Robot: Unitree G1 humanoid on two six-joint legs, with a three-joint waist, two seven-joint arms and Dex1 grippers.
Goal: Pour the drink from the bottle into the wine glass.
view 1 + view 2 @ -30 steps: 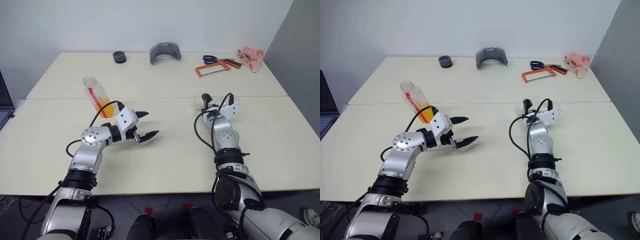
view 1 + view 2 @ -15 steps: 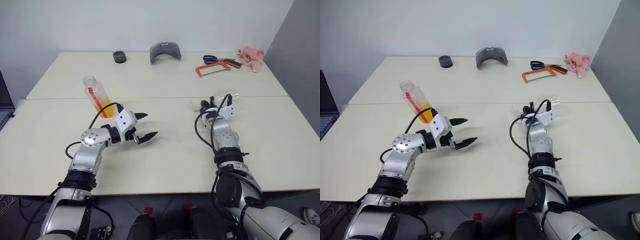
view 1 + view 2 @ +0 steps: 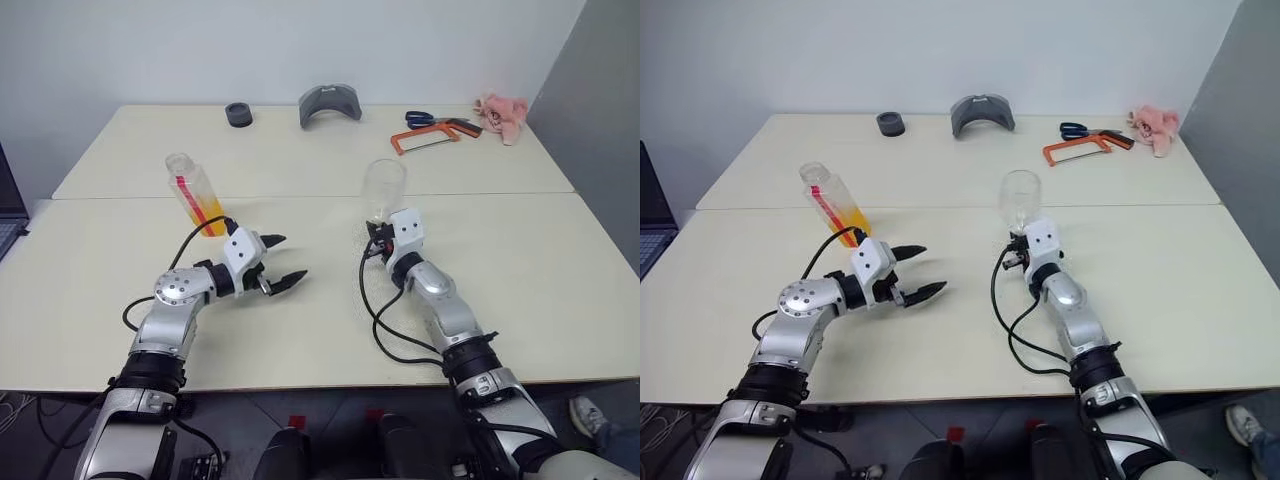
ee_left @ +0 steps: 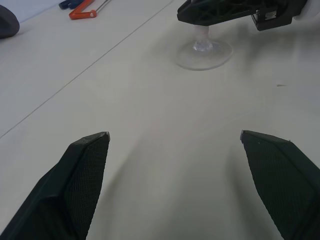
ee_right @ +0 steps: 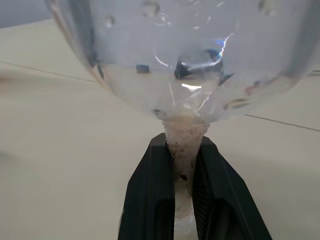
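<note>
Right gripper fingers pinch the thin stem of the clear stemmed wine glass, upright, empty. Left gripper fingers spread wide, holding nothing; clear squarish bottle of orange drink stands just behind them. Advice: steady glass; grasp bottle mid-body.

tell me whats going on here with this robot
The right gripper is shut on the stem of an empty wine glass, holding it upright on the table. The left gripper is open and empty, hovering near the middle of the table. The bottle of orange drink stands untouched behind the left arm, so nothing is poured yet.
</note>
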